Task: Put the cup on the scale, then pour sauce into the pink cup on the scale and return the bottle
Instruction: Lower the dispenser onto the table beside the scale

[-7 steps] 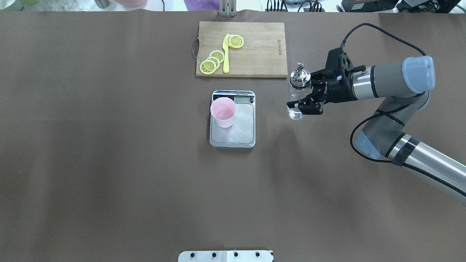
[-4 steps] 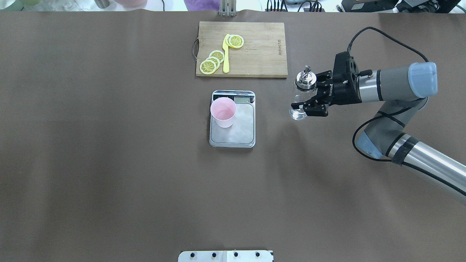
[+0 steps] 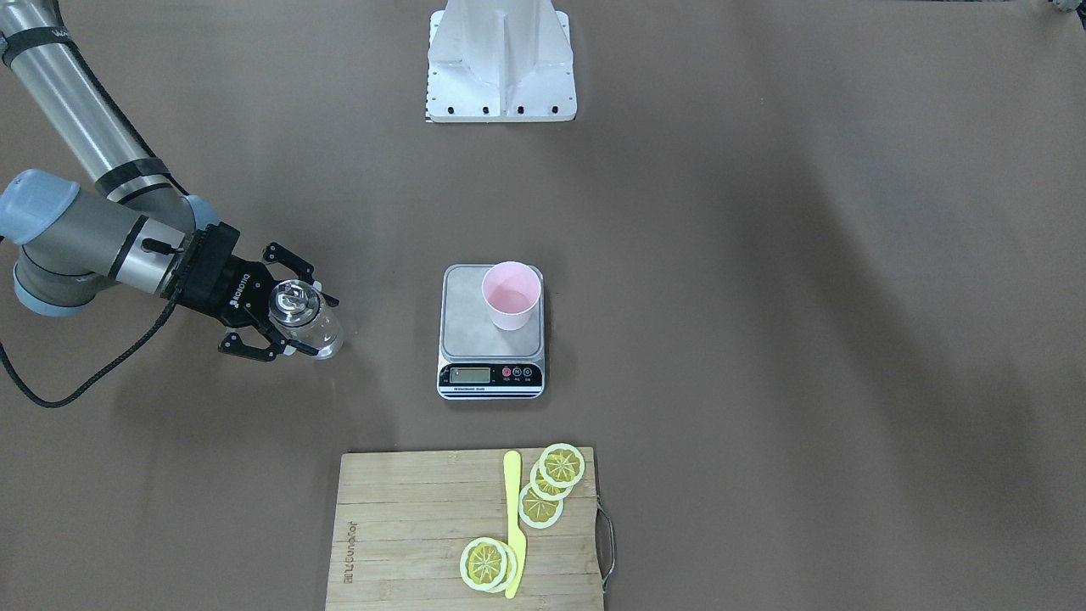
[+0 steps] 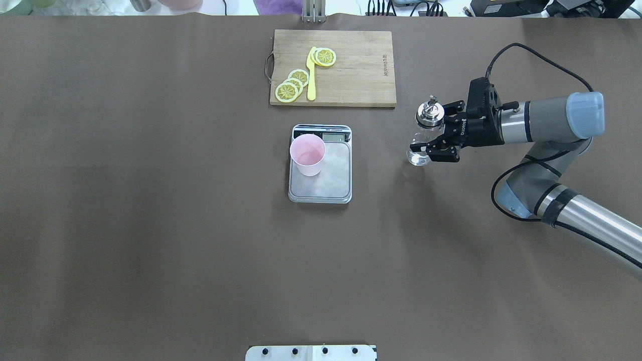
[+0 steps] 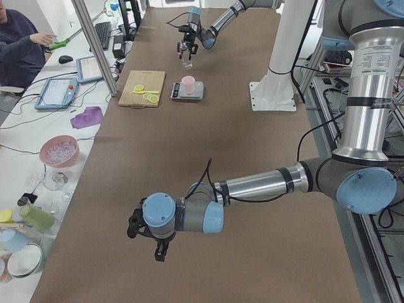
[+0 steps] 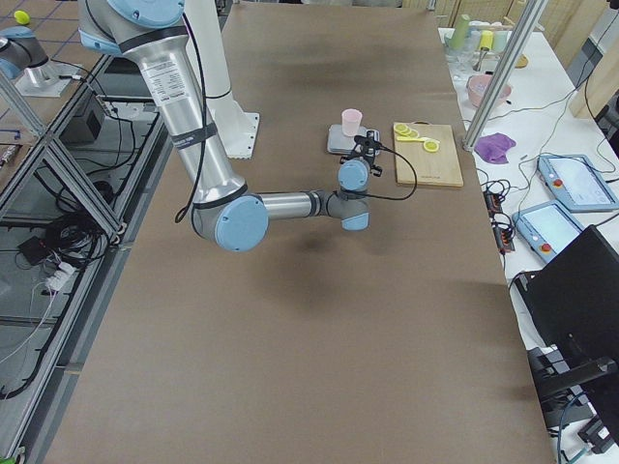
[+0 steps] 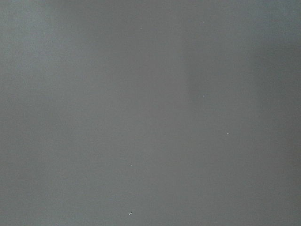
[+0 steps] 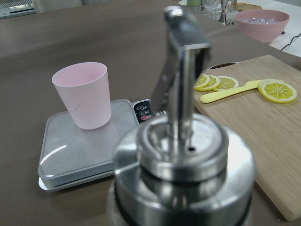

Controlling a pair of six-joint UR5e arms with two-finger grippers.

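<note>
The pale pink cup (image 4: 307,153) stands upright on the far left part of the silver scale (image 4: 333,178); both also show in the front view, cup (image 3: 511,293) and scale (image 3: 467,318). My right gripper (image 4: 427,131) is shut on the clear glass bottle (image 4: 419,150), upright, to the right of the scale and apart from it. Its chrome spout cap (image 8: 183,155) fills the right wrist view. A little clear sauce (image 4: 415,158) sits at the bottle's bottom. My left gripper (image 5: 151,235) shows only in the exterior left view; I cannot tell whether it is open.
A wooden cutting board (image 4: 361,75) with lemon slices (image 4: 293,85) and a yellow knife (image 4: 311,75) lies beyond the scale. The robot's white base plate (image 3: 501,68) is at the near table edge. The left wrist view shows only brown table.
My right gripper has carried the bottle further right, away from the scale, and it looks lower. The cup and scale have not moved.
</note>
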